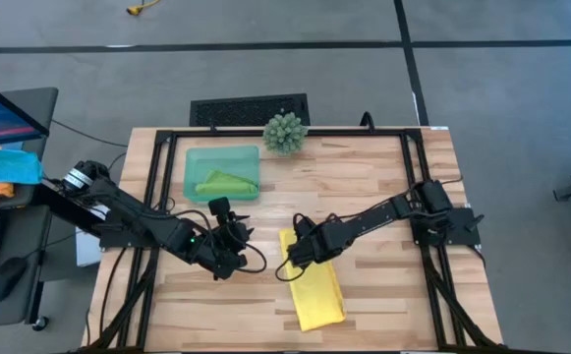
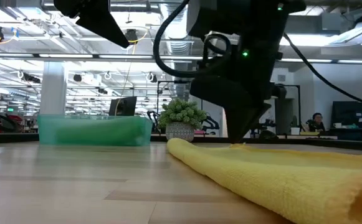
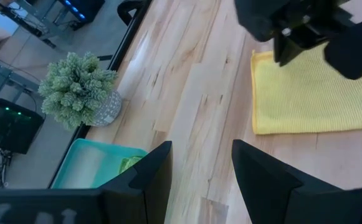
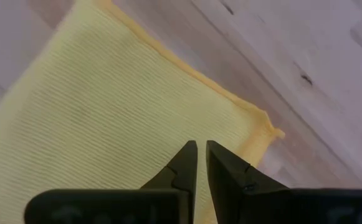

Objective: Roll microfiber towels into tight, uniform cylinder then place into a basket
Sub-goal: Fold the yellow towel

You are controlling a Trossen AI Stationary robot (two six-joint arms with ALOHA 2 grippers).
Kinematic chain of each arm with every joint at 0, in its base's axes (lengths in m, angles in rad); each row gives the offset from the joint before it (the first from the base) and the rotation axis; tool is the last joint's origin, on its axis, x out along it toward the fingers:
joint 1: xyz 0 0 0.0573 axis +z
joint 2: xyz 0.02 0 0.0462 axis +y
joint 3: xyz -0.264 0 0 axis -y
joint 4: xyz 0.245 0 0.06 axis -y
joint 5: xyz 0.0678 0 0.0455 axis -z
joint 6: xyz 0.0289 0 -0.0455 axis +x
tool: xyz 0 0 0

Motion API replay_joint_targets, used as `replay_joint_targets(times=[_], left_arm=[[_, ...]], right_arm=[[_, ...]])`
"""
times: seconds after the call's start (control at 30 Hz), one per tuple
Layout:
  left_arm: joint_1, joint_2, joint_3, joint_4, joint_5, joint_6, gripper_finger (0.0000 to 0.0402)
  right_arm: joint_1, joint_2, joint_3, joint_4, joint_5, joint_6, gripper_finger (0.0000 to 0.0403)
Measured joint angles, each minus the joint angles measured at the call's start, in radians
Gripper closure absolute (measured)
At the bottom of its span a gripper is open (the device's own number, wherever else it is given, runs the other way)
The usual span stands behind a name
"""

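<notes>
I note the right gripper (image 1: 299, 250), fingers nearly together, over the flat bright yellow microfiber towel (image 1: 314, 285), left gripper (image 1: 234, 232) parted beside it, spiky green ball plant (image 1: 285, 133) beyond the translucent teal plastic basket (image 1: 195, 157).

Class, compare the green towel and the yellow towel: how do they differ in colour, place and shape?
The green towel lies bunched inside the basket; the yellow towel lies spread flat on the table, outside it. Only the yellow one has a gripper over it, the right gripper. Both are soft cloths.

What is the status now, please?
Left gripper open, empty, beside basket. Right gripper nearly closed over yellow towel, which lies flat, unrolled. Green towel in basket. Nothing in the way.
</notes>
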Motion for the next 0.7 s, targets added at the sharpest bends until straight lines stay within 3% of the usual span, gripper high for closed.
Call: replay_joint_targets(times=[0.2, 0.33, 0.57, 0.7], left_arm=[[0.002, 0.000, 0.000, 0.000, 0.045, -0.026, 0.0242], [0.005, 0.021, -0.031, 0.041, 0.093, 0.005, 0.0242], [0.055, 0.066, -0.075, 0.164, 0.237, 0.108, 0.0242], [0.102, 0.097, -0.082, 0.317, 0.357, 0.229, 0.0242]], right_arm=[[-0.010, -0.015, 0.006, -0.041, 0.014, -0.068, 0.0345], [0.018, -0.063, 0.002, -0.170, 0.098, -0.064, 0.0345], [0.113, -0.150, 0.002, -0.416, 0.225, 0.085, 0.0345], [0.174, -0.195, -0.006, -0.482, 0.279, 0.155, 0.0345]])
